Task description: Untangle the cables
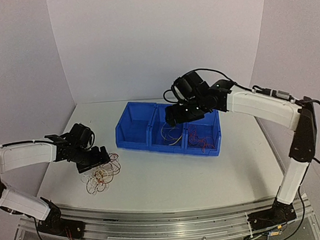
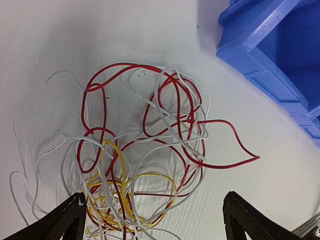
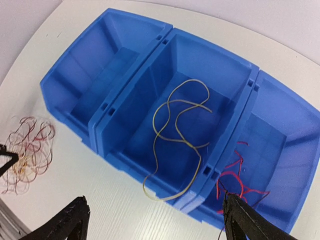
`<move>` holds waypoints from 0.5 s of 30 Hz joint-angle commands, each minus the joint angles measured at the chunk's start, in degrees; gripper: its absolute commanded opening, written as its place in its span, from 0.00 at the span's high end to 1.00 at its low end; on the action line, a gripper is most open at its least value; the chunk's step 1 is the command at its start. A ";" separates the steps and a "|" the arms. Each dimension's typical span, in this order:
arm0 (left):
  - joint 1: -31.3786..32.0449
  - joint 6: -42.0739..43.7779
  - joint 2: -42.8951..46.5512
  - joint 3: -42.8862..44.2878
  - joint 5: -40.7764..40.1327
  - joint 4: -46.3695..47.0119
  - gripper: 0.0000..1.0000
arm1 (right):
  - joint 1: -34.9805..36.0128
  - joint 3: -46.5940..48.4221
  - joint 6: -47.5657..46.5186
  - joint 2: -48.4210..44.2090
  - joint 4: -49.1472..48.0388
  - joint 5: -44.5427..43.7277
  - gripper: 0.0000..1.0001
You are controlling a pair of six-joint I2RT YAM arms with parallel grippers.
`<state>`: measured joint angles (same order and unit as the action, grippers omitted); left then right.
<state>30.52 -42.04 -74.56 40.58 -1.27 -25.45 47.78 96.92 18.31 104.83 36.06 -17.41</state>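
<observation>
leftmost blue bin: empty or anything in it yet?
Empty. The right wrist view shows only bare floor in the leftmost bin; a yellow cable lies in the middle bin, red cable in the right bin.

On the tabletop (image 1: 208,177), the tangle of cables (image 1: 102,176) lies left of the row of three bins (image 1: 129,137), near its front left corner. A single cable (image 3: 175,140) lies in the middle bin (image 3: 200,65); a few cables (image 3: 235,182) lie in the right bin (image 3: 295,130).

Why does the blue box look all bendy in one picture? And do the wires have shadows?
Right wrist view: the lens bulges the picture, so the straight edges of the blue box look curved. Left wrist view: the wires are sharp and drop soft grey shadows on the white table.
</observation>
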 commanded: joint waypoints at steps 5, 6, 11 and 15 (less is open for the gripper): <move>1.04 -0.20 -5.52 0.48 -2.04 -0.31 0.13 | 4.61 -19.99 4.94 -15.41 -3.79 3.30 0.11; 1.26 -0.08 -6.41 0.56 -1.54 0.41 0.14 | 5.31 -22.00 5.04 -16.41 -4.84 3.83 0.11; 2.21 -0.08 -10.39 1.56 -0.74 3.67 0.30 | 7.61 -27.33 5.01 -18.90 -8.86 8.30 0.11; 2.89 0.92 -11.87 2.47 0.94 6.29 0.60 | 8.68 -29.70 4.17 -18.63 -12.04 10.23 0.11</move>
<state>32.62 -41.93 -85.43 40.64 -1.73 -23.41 55.32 68.52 22.55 88.07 29.79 -10.79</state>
